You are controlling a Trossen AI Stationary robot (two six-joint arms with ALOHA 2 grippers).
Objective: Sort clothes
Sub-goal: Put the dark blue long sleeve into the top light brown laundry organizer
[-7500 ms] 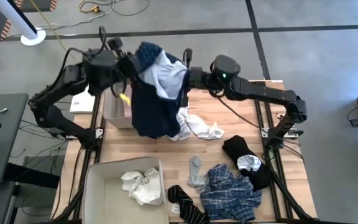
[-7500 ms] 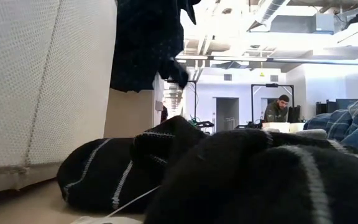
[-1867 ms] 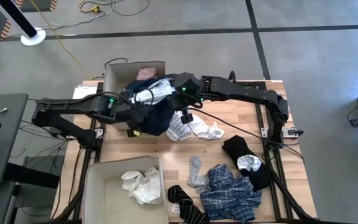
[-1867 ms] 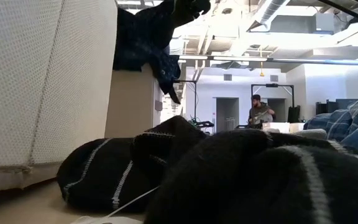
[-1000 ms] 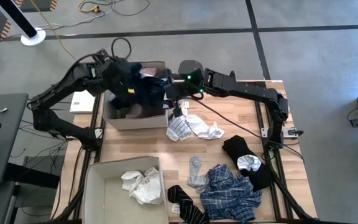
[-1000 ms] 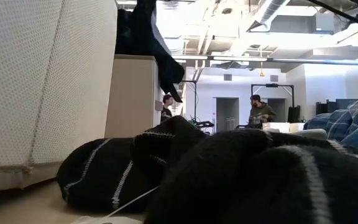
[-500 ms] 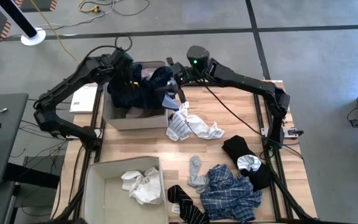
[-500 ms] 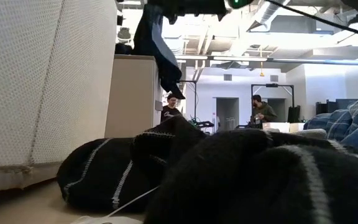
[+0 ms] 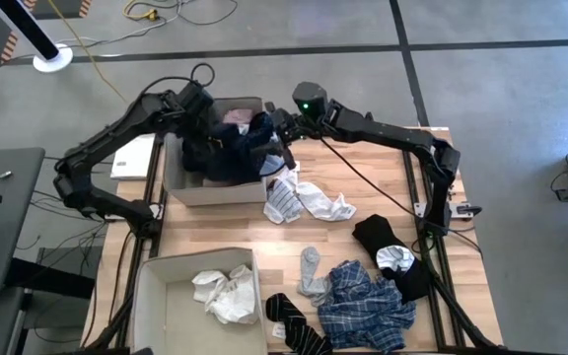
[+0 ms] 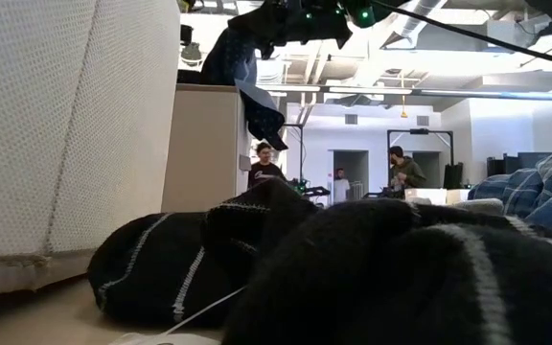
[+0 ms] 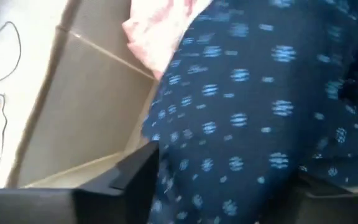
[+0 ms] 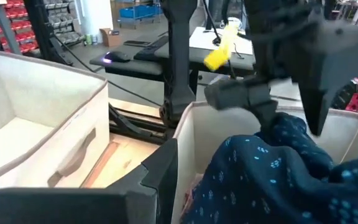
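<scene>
I had both arms reaching over the far cardboard box (image 9: 179, 183), which stood toward ten o'clock on the table (image 9: 383, 168). The navy dotted garment (image 9: 227, 148) lay heaped inside it, filling most of the box, with a pink garment (image 9: 237, 116) peeking out at the box's twelve o'clock edge. The right gripper (image 9: 282, 146) sat at the box's three o'clock rim, part open over a fold of the navy cloth. In the low view that fold rose above the rim to the gripper and a flap hung down outside the box wall. In the right wrist view the dotted fabric sat right up against the gripper. The left gripper (image 9: 203, 126) hung over the box's ten o'clock corner, pressed into the same garment. The left wrist view showed dotted cloth filling the space in front of it, and its fingers were apart. A striped and white bundle (image 9: 304, 202) lay just outside the box toward four o'clock. The blue plaid piece (image 9: 363, 301) and a black garment (image 9: 388, 242) lay toward five o'clock on the table. White clothes (image 9: 223, 291) rested in the near box (image 9: 151, 296) at seven o'clock.
</scene>
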